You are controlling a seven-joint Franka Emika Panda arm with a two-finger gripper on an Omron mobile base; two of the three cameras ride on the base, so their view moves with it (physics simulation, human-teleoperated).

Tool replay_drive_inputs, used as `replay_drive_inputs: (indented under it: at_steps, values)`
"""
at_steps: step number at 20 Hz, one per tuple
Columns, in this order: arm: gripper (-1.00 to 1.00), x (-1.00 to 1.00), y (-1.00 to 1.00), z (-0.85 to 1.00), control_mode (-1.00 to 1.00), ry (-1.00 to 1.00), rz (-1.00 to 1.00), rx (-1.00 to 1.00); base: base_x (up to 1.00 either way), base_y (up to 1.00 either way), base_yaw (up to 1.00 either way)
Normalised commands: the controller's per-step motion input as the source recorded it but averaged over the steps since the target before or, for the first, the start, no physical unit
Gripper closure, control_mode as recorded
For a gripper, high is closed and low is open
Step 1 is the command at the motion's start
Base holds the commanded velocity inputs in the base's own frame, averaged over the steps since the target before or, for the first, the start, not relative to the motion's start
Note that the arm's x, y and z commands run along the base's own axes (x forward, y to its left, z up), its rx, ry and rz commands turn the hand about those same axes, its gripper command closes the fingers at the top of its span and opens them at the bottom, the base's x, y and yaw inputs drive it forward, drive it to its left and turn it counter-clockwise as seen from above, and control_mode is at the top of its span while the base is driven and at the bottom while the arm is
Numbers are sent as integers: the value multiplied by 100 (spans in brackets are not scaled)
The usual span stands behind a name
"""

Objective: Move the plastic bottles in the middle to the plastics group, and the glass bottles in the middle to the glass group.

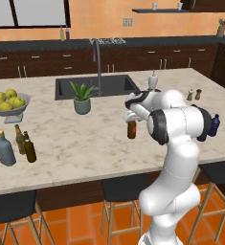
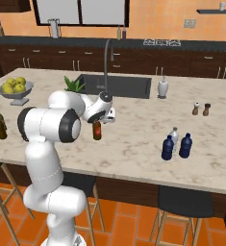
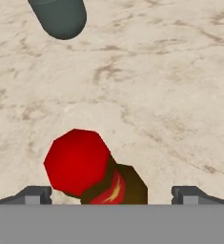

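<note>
Gripper (image 3: pixel 111 193): fingers spread wide, holding nothing, poised directly above the slim dark brown glass bottle with red cap and neck (image 3: pixel 87 169). In the hand view the cap sits between the two fingertips, nearer one of them and touching neither.

Red-capped bottle: upright near the middle of the pale marble counter (image 1: pixel 85 143), long axis vertical and at a slant to the gripper's tilted approach. It lies straight below the gripper; by my reckoning a plain descent and a squeeze about the neck is what the coming move needs.

Glass group: broad grey-blue bottle with tan cork stopper (image 1: pixel 4 149), thin olive-green bottle with tan cap (image 1: pixel 19 139) and a plain dark brown bottle (image 1: pixel 29 149), well apart toward the yellow fruit bowl (image 1: pixel 7 102).

Plastics group: pale clear white-capped bottle (image 2: pixel 174 137) with two dark blue bottles (image 2: pixel 185 146) beside it, at the opposite end.
</note>
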Motion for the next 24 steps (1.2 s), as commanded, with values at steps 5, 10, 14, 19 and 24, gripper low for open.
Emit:
replay_drive_inputs:
  at_steps: [5,10,14,19,24]
  values:
    - [-100,5,5,-11,-100,-3,0,0,0,0,0]
    - [-100,0,9,-11,-100,-5,2,0,0,0,0]
    - [-100,0,3,-12,-100,-8,1,0,0,0,0]
    - [100,-1,-3,-9,-100,-8,0,0,0,0,0]
    - [100,-7,-9,-3,-100,-11,2,0,0,0,0]
